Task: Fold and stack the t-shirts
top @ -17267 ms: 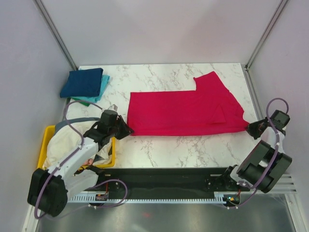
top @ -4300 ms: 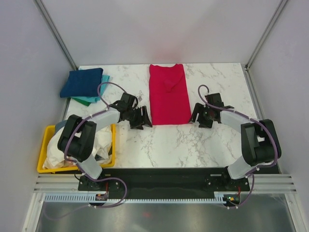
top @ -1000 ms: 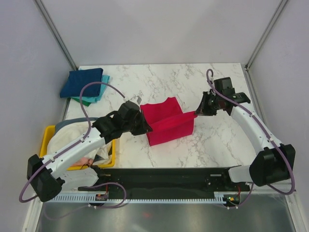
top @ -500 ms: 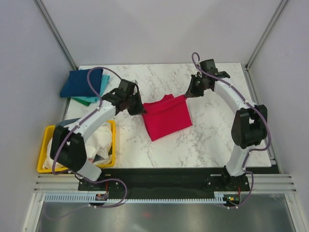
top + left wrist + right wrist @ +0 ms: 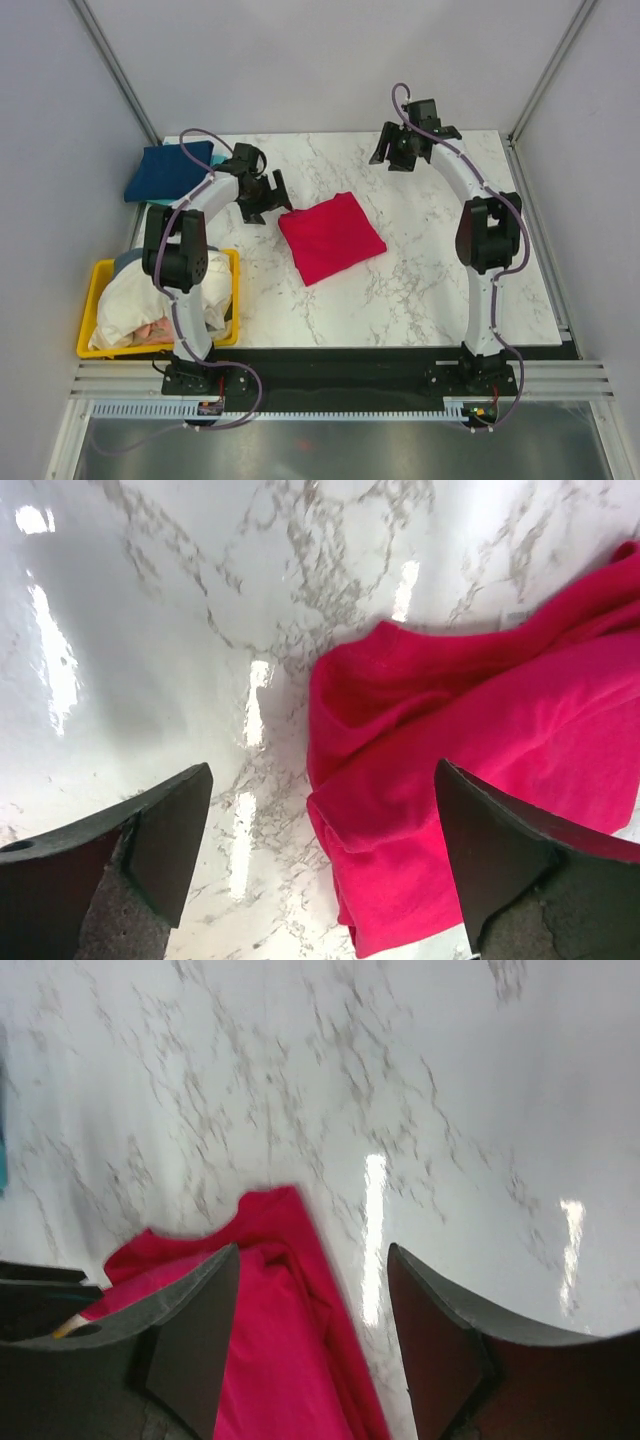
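**Two pincers open, red shirt folded on the bench**

The red t-shirt [image 5: 331, 236] lies folded into a compact square, turned askew, mid-bench [image 5: 440, 280]. The left pincer [image 5: 268, 200] hangs just off its far-left corner, jaws spread wide and holding nothing. The right pincer [image 5: 393, 158] is near the far edge, jaws apart and empty. A navy blue t-shirt [image 5: 165, 172] lies folded at the far left, beyond the yellow tray [image 5: 88, 303].

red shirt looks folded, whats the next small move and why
Probably lower the left gripper onto the nearest edge of the folded bright red cloth t-shirt and close on it. The shirt lies free on the white marble table, the right gripper is open too and farther off, and the folded navy blue t-shirt topping the stack sits on the left arm's side.
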You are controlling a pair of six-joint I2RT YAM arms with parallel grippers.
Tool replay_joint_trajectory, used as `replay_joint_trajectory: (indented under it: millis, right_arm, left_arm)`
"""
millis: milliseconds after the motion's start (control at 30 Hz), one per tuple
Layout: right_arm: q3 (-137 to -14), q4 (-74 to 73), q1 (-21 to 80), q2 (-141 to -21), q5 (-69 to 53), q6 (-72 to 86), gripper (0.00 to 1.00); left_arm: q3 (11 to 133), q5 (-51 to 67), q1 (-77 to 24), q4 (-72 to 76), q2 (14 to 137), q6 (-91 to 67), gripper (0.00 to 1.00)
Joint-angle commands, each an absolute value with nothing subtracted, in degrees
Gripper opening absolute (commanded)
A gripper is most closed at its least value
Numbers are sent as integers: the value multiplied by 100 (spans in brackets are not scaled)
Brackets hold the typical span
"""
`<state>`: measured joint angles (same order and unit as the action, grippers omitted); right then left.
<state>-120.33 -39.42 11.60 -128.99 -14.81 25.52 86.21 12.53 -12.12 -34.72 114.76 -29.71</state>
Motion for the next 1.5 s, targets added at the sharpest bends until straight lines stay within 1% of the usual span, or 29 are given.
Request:
replay_joint_trajectory:
  millis: [0,33,67,133,200,267,333,367,400,433,500,567,667,733,867,967,1067,1233,1367,1467]
  right_arm:
    - [-10680,-3272,1151,-11800,-1424,2539,68]
    - [-10174,-3017,1160,-11534,-1380,2592,69]
    - [-9308,-2510,1178,-11044,-1362,2610,69]
    - [-8634,-1954,1230,-10663,-1528,2584,70]
    - [-8298,-1583,1335,-10495,-1774,2540,69]
    - [-8358,-1626,1467,-10564,-1916,2391,68]
    - [-8490,-1679,1713,-10705,-1925,2286,64]
    - [-8612,-1722,1783,-10775,-1942,2233,61]
    - [-8692,-1731,1906,-10932,-2012,2206,55]
    - [-8762,-1731,1977,-11029,-2074,2206,52]
    - [-9059,-1696,2126,-11397,-2503,2232,45]
    - [-9289,-1670,2197,-11679,-2750,2250,42]
    - [-9780,-1626,2206,-12233,-2804,2320,40]
    - [-9957,-1696,2066,-12620,-2655,2303,39]
    - [-10055,-1705,1373,-13182,-2820,2470,36]
    - [-9985,-1714,1108,-13393,-2909,2479,36]
    - [-9993,-1749,1081,-13604,-3129,2408,36]
    - [-9906,-1740,1081,-13755,-3243,2338,36]
    - [-9739,-1635,1090,-13877,-3304,2241,36]
    - [-9747,-1564,1072,-13974,-3462,2250,35]
  left_arm:
    - [9079,1249,-1274,-3507,11286,-2505,100]
    - [8949,1205,-1274,-3489,11207,-2522,100]
    - [8825,1187,-1274,-3289,11041,-2575,100]
    - [8309,1222,-1274,-3034,10820,-2645,100]
    - [7895,1283,-1275,-2535,10435,-2847,99]
    - [7104,1318,-1292,-2033,10118,-3057,96]
    - [6464,1327,-1292,-1532,9757,-3164,95]
    - [6312,1292,-1292,-1442,9660,-3234,95]
    - [6189,1275,-1292,-1372,9607,-3260,94]
    - [5961,1266,-1292,-1258,9511,-3269,93]
    - [5793,1257,-1292,-1169,9449,-3305,92]
    - [5599,1292,-1292,-994,9439,-3331,92]
    - [5485,1423,-1301,-783,9501,-3401,91]
    - [5502,1520,-1301,-695,9562,-3428,84]
    - [5616,1661,-1301,-484,9851,-3489,83]
    - [5695,1766,-1310,-238,10080,-3542,84]
    - [5818,1880,-1310,-27,10458,-3638,84]
    - [6055,2135,-1310,631,11055,-3840,81]
    - [6117,2460,-1310,1220,11240,-3963,80]
    - [6406,2557,-1310,1230,11626,-3981,79]
